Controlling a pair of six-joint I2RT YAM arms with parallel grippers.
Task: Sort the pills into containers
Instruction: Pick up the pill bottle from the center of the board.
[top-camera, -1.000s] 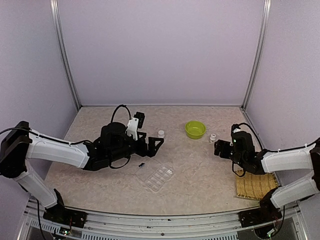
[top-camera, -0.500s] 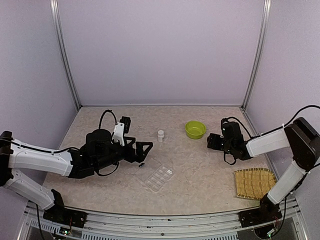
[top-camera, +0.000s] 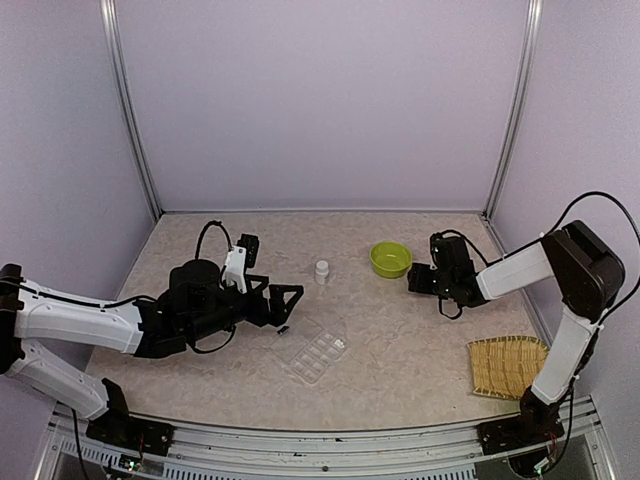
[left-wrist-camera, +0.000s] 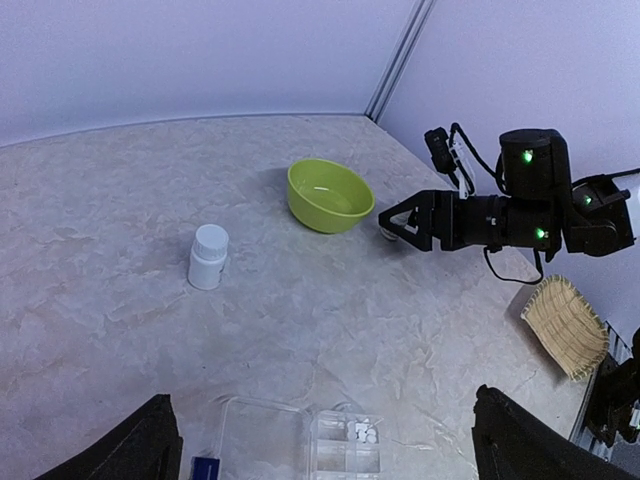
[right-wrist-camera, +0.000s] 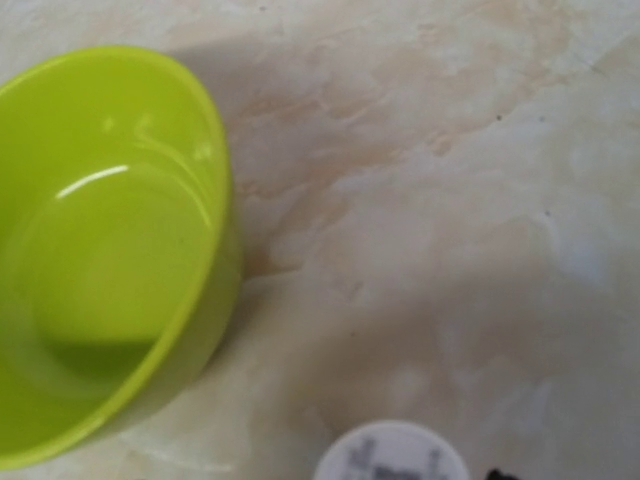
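Observation:
The clear pill box (top-camera: 316, 352) lies open in the middle, its lid folded toward the left; it also shows in the left wrist view (left-wrist-camera: 342, 446). One compartment holds a few small white pieces (left-wrist-camera: 360, 434). No orange or dark pills can be made out. My left gripper (top-camera: 287, 306) hovers open just left of the box, with both fingers (left-wrist-camera: 140, 452) wide apart. My right gripper (top-camera: 414, 281) is low by the lime-green bowl (top-camera: 390, 259), reaching a small white bottle (right-wrist-camera: 392, 456). It looks open, with its fingers almost out of the right wrist view.
A second white bottle (top-camera: 321, 270) stands left of the bowl. A small dark blue piece (left-wrist-camera: 205, 468) lies by the box lid. A bamboo mat (top-camera: 510, 366) lies at the front right. Walls and posts enclose the back and sides.
My right gripper has swung from near the mat to the small bottle beside the bowl. My left gripper pulled back left, uncovering the other white bottle, then held still.

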